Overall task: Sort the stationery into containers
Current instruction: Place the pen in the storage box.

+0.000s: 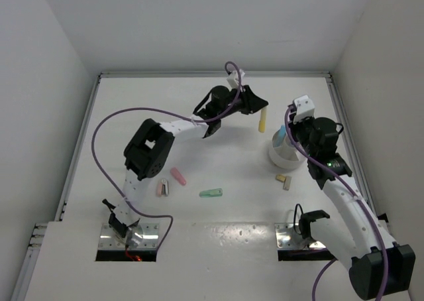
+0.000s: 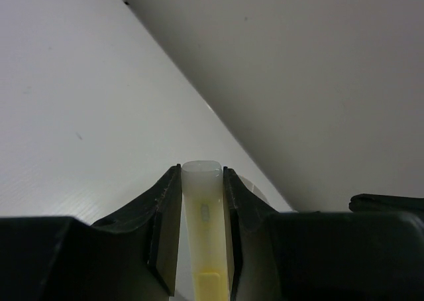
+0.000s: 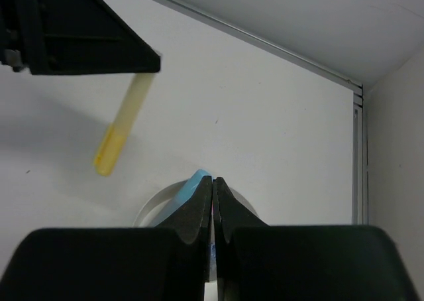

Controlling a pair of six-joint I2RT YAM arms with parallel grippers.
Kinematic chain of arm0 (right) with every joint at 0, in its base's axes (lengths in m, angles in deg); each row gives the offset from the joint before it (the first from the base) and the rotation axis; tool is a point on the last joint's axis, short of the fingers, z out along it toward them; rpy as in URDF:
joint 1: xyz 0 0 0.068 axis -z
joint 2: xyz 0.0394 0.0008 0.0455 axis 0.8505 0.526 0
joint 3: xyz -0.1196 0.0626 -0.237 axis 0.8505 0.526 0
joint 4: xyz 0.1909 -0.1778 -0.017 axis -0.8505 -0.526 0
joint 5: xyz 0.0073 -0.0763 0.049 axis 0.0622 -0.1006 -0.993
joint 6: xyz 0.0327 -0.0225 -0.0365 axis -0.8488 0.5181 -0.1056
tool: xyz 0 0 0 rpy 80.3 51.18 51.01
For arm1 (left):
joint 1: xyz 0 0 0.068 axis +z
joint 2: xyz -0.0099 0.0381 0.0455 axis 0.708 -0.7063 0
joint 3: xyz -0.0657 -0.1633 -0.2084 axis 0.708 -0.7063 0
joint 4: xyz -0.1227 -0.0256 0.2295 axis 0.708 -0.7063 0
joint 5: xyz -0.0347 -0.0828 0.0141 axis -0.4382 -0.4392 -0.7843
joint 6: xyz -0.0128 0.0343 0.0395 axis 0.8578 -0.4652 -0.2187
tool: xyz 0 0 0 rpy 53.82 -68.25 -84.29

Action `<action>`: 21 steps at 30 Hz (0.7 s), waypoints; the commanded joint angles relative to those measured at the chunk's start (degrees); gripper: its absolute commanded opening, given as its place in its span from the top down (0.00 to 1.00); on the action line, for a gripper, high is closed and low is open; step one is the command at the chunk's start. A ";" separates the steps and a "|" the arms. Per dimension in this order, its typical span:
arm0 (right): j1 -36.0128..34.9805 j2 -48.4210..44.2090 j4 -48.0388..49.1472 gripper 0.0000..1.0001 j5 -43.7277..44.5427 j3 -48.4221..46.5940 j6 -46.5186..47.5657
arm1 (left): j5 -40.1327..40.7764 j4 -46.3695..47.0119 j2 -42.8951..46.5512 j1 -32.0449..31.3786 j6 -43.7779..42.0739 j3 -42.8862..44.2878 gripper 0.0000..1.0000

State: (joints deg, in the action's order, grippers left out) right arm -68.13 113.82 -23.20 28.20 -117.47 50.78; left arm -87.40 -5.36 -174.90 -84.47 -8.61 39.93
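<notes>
Matt white table (image 1: 218, 215); smooth plastic yellow stick (image 1: 262, 121); matt black pincer (image 2: 202, 181).

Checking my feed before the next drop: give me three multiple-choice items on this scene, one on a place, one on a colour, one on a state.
1. Where is the blue stick?
A. in the white tub
B. lying flat by the left arm's base
C. in the left gripper

2. What colour is the stick that the left gripper holds?
A. pink
B. yellow
C. green

3. How do the jaws of the right gripper stand?
A. wide open
B. half open
C. shut together

Answers:
1 A: the blue stick stands up out of the tub.
2 B: the yellow stick hangs from its fingers.
3 C: the right wrist view shows the jaws pressed together with nothing between them.
</notes>
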 commanded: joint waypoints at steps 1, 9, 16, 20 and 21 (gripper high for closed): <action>0.20 -0.10 2.13 1.00 -1.32 0.37 0.63 | -6.56 15.27 -3.09 -0.94 5.55 5.46 1.00; 0.20 -0.10 2.65 1.00 -1.85 0.37 1.68 | -10.43 20.66 -9.86 -2.70 9.17 11.36 1.00; 0.20 -0.10 2.65 1.00 -1.85 0.37 1.69 | -12.46 21.27 -14.25 -3.75 9.88 15.14 1.00; 0.20 -0.10 2.65 1.00 -1.85 0.89 1.69 | -12.98 17.41 -15.40 -3.76 6.46 16.89 1.00; 0.20 -0.10 2.65 1.00 -1.85 0.90 1.69 | -12.98 16.45 -15.40 -4.28 4.71 17.42 1.00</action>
State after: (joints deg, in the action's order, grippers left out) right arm -68.13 113.84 -23.11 27.50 -117.27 52.03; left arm -98.72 10.68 -189.56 -87.74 -0.02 54.73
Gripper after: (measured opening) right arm 0.002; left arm 0.317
